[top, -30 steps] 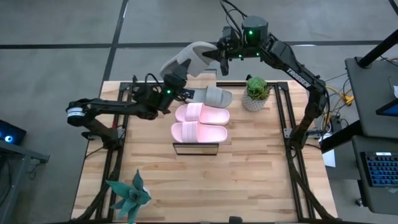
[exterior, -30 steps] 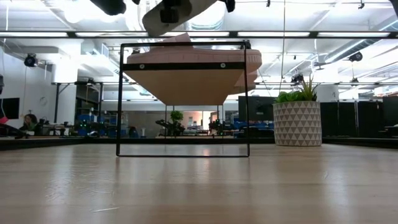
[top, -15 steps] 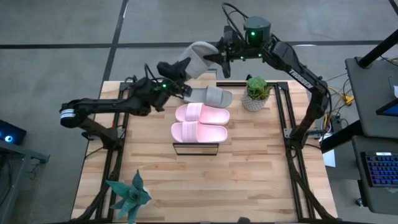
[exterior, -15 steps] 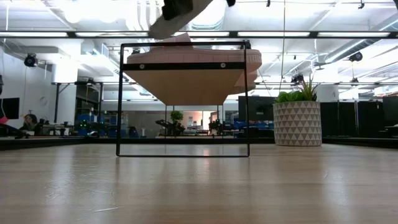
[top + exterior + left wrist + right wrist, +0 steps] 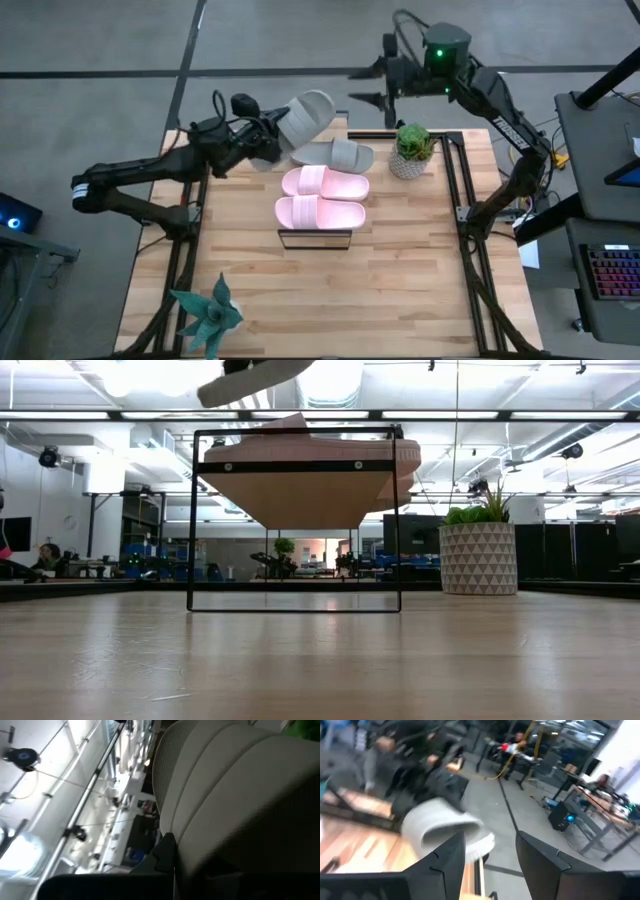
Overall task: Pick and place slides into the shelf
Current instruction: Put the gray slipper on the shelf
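Slides sit on the shelf (image 5: 314, 236), which stands on the table (image 5: 400, 290) nearer the front than both pincers: two pale pink slides (image 5: 322, 198) lie side by side on its plank, with a grey slide (image 5: 340, 155) just behind them. The second grey slide (image 5: 303, 117) hangs in the air over the table's back edge, gripped at one end by the left pincer (image 5: 262, 140), whose fingers are clamped tight on it. Well to that slide's right, the right pincer (image 5: 372, 86) hovers with its fingers spread apart, holding nothing. A potted plant (image 5: 411, 151) stands just below it.
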Controlling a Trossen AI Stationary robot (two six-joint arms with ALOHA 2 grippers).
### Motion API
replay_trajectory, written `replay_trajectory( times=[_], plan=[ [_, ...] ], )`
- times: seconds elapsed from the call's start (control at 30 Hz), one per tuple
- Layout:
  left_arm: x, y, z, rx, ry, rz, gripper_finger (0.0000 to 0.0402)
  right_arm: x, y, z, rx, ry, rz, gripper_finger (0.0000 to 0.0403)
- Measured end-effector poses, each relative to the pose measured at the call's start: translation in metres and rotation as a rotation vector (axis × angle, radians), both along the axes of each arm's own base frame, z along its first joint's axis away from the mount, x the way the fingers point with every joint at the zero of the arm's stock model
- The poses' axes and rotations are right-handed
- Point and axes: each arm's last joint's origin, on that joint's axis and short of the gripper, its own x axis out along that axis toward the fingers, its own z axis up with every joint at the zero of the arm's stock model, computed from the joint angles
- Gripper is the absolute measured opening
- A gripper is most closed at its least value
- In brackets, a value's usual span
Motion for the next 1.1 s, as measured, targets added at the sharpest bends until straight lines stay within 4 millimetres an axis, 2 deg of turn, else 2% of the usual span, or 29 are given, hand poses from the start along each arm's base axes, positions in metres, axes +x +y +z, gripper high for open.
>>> replay_trajectory(
  times=[0.17,0.27,0.53,0.77,1.1],
  plan=[
    [-0.012,-0.006,0.001,-0.093,0.000,-0.145,0.0000,-0.013,0.028,-0.007,-0.232,0.145,0.160,0.0153],
    [-0.016,-0.009,0.001,-0.151,0.003,-0.219,0.0000,-0.013,0.045,-0.017,-0.322,0.216,0.269,0.0145],
    [-0.023,-0.014,-0.001,-0.274,-0.002,-0.337,0.0000,-0.005,0.082,-0.019,-0.573,0.184,0.456,0.0128],
    [-0.022,-0.017,-0.002,-0.327,0.000,-0.452,0.0000,0.008,0.092,-0.031,-0.878,0.261,0.468,0.0145],
    [-0.015,-0.017,-0.006,-0.350,0.018,-0.493,0.0000,0.019,0.092,-0.037,-0.924,0.237,0.445,0.0223]
  ],
)
